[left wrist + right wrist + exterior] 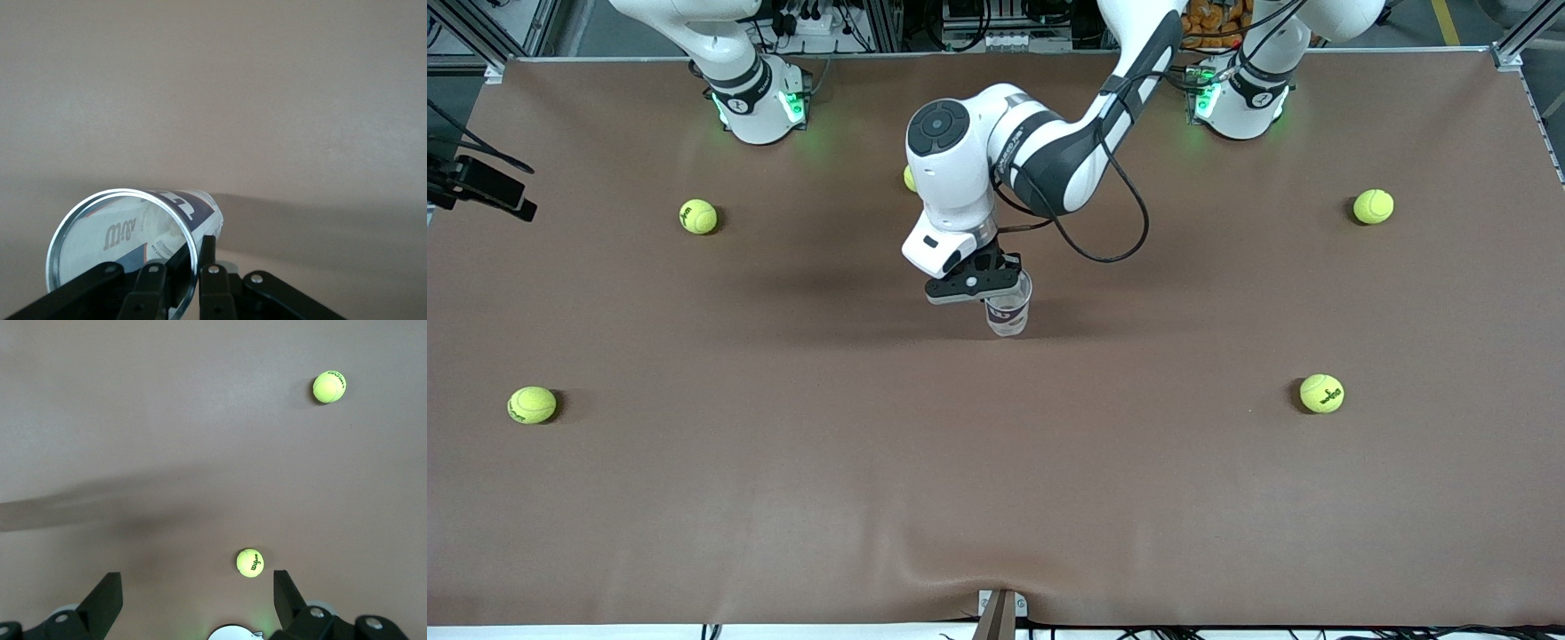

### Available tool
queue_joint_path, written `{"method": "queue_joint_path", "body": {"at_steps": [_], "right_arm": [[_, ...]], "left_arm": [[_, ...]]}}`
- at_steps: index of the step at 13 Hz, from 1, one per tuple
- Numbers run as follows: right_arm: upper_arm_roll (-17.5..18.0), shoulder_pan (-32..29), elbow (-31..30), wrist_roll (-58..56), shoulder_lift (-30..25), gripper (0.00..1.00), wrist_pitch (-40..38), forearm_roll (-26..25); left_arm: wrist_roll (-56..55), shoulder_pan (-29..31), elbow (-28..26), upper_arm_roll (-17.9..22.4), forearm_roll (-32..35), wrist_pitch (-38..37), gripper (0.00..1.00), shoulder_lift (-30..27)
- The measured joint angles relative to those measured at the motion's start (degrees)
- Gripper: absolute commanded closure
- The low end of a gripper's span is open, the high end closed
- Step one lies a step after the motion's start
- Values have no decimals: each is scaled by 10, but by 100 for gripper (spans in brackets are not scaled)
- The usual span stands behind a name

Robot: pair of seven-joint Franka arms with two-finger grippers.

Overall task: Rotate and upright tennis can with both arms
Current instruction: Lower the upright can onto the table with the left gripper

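- Pinching the silver rim of the tennis can (1009,311), the left pincer (974,283) has its fingers pressed onto the wall from inside and outside.
- The can hangs just below that pincer, its long axis nearly upright and its base apparently at the surface.
- The right pincer (197,603), spread and empty, waits above a tennis ball (250,563); the left arm is nearer.

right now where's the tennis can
In the front view the tennis can stands upright near the middle of the table, its rim pinched in the shut jaws of the left gripper, well apart from the scattered tennis balls.
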Motion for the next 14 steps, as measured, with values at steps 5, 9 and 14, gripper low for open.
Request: {"method": "queue_joint_path", "body": {"at_steps": [5, 9, 14], "right_arm": [[0, 0, 0, 0, 0, 0, 0, 0], [0, 0, 0, 0, 0, 0, 0, 0], [0, 0, 0, 0, 0, 0, 0, 0]], "left_arm": [[-19, -8, 0, 0, 15, 0, 100, 6], [-19, -8, -1, 0, 16, 0, 100, 9], [-19, -9, -1, 0, 16, 2, 54, 17]]}}
